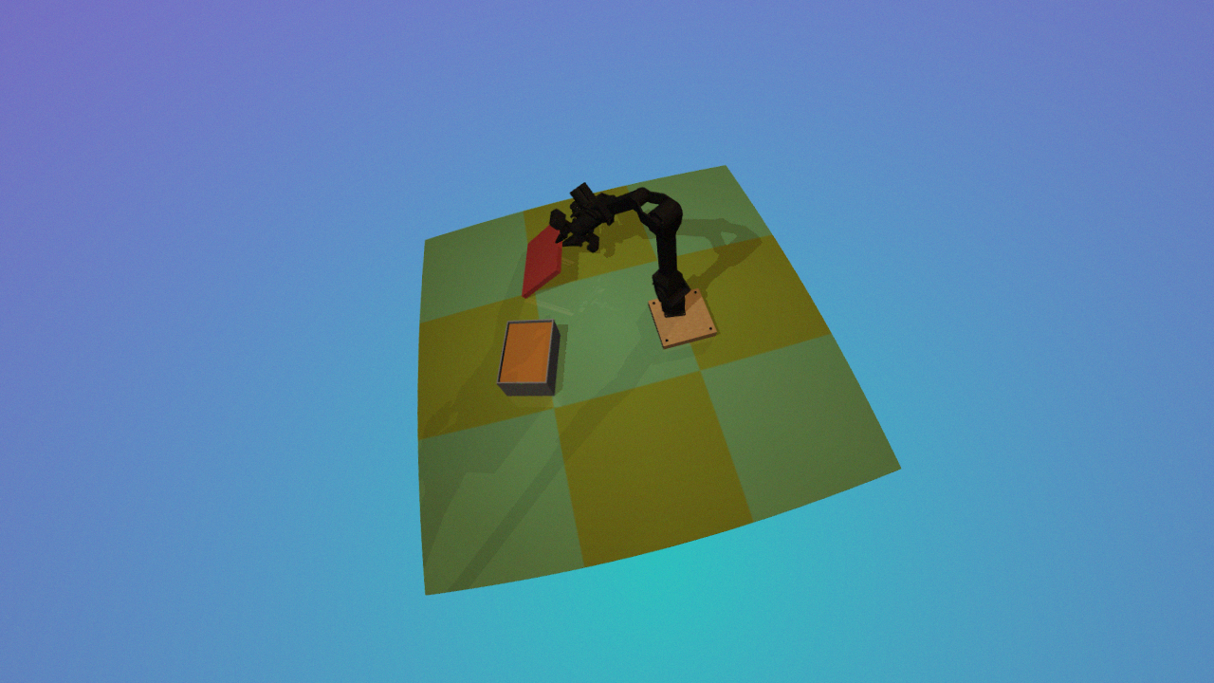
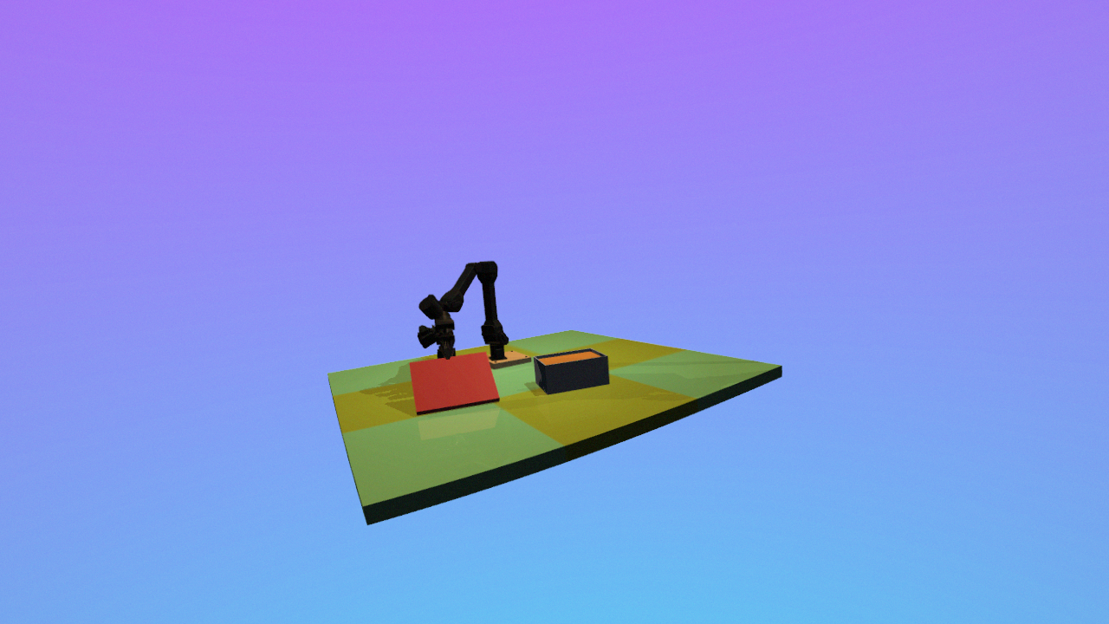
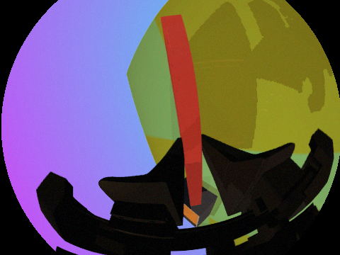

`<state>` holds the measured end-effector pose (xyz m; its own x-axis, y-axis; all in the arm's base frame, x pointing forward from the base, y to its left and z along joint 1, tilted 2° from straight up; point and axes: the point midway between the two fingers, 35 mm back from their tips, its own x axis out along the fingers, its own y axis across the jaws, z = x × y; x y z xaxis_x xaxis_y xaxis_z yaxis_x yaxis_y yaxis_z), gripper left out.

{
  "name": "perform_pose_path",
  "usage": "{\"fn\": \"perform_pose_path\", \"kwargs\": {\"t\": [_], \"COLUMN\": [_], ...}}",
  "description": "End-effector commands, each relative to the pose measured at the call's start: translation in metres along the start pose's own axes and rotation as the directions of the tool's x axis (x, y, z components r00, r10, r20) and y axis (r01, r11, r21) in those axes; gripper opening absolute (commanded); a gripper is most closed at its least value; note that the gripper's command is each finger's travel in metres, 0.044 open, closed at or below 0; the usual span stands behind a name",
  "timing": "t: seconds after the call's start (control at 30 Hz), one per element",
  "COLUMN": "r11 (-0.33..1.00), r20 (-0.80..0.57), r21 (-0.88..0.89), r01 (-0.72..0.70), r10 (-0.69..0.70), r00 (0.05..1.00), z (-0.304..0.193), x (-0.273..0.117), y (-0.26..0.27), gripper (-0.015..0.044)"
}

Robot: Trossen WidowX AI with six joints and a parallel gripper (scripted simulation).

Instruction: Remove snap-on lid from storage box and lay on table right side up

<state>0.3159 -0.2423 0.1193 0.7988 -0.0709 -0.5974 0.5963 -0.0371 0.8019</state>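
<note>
The red lid (image 1: 541, 265) (image 2: 453, 383) (image 3: 185, 92) is off the box and steeply tilted. My gripper (image 1: 560, 238) (image 2: 446, 357) (image 3: 190, 139) is shut on its upper edge. In the exterior view its broad red face points toward the camera, and its lower edge is at or just above the table; I cannot tell if it touches. The storage box (image 1: 555, 360) (image 2: 575, 378) (image 3: 207, 203) is dark grey, stands upright and open, and shows orange inside. The lid and gripper are well to one side of the box, with a gap between.
The table (image 1: 645, 458) (image 2: 434, 465) has green and olive squares. The arm's tan base plate (image 1: 691, 327) (image 2: 511, 359) lies to the right of the box in the top view. The table's far edge is behind the gripper there.
</note>
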Motion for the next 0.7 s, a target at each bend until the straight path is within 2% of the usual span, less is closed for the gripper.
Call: {"fn": "perform_pose_path", "kwargs": {"t": [0.0,0.67], "r11": [1.0,0.999], "r20": [-0.007,-0.007], "r21": [0.02,0.021], "r01": [0.024,0.024], "r10": [-0.024,-0.024], "r00": [1.0,1.0], "z": [-0.002,-0.002], "x": [0.006,0.016], "y": [-0.012,-0.025], "gripper": [0.0,0.0]}}
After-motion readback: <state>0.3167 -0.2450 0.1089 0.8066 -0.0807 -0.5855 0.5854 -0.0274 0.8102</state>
